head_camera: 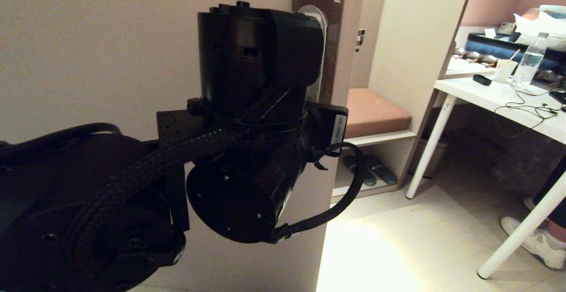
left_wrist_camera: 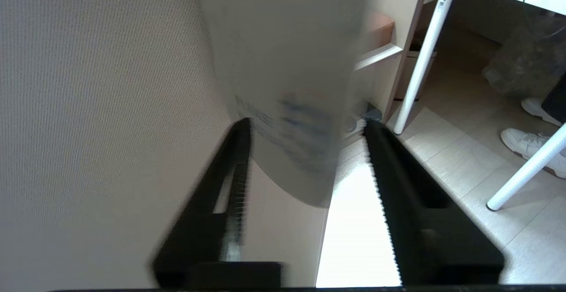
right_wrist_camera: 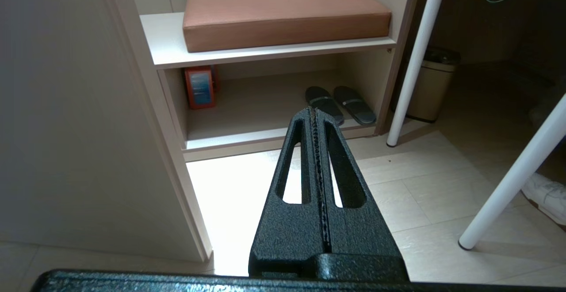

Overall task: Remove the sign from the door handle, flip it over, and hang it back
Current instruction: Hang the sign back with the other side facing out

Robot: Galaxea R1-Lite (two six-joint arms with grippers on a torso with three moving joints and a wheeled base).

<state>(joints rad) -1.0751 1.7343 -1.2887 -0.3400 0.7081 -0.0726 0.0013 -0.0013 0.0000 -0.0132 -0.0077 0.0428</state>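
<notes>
Sign (head_camera: pixel 319 22) mostly hidden behind left arm, only pale edge showing at 12 o'clock. Door handle not seen. Sign (left_wrist_camera: pixel 292 128) blurred in left wrist view; blue words unreadable. Left gripper (left_wrist_camera: pixel 305 128) base cut off at 6 o'clock.

Left arm (head_camera: pixel 247 119): matte black cylinder housings, round end cap dotted with small pale screws, white label strip on side block. Braided black cable (head_camera: pixel 146 172) strapped along joints, second cable looped beneath. Left gripper (left_wrist_camera: pixel 305 186): two long black tapered fingers (left_wrist_camera: pixel 402 203), toothed inner edges, slotted. Right gripper (right_wrist_camera: pixel 315 150): textured black fingers (right_wrist_camera: pixel 294 186), elongated cut-outs, serrated seam.
</notes>
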